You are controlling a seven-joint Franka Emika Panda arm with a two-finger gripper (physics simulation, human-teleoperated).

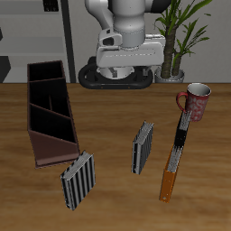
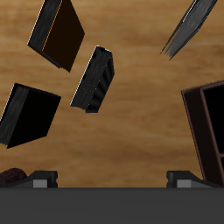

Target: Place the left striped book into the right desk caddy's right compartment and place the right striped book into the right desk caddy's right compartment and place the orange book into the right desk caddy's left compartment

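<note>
The jaws stand wide apart and hold nothing: in the wrist view we see the two-finger gripper [image 2: 112, 181] with its fingertips [image 2: 39, 180] far from each other and only bare wood between them. In that same view the left striped book [image 2: 94, 80], a small thin book with black and pale vertical stripes, sits on the table, well apart from the right desk caddy [image 2: 206, 122], a long dark maroon-brown open tray of which only one end shows. The right striped book [image 2: 188, 26], equally small and striped, shows edge-on, and the orange book [image 2: 57, 31], long and narrow, lies beside a narrow black book [image 2: 26, 114]. In the exterior view the gripper hangs high at the table's back; there we cannot tell how the jaws stand. The caddy [image 1: 50, 113] holds no book in any compartment. Both striped books [image 1: 143, 147] [image 1: 78, 180] stand on the wood, one just beside the caddy's near end, and the orange book [image 1: 170, 183] lies end to end with the black one [image 1: 180, 131], near a red mug [image 1: 196, 101]. We judge that nothing is done yet; all three placements remain.
</note>
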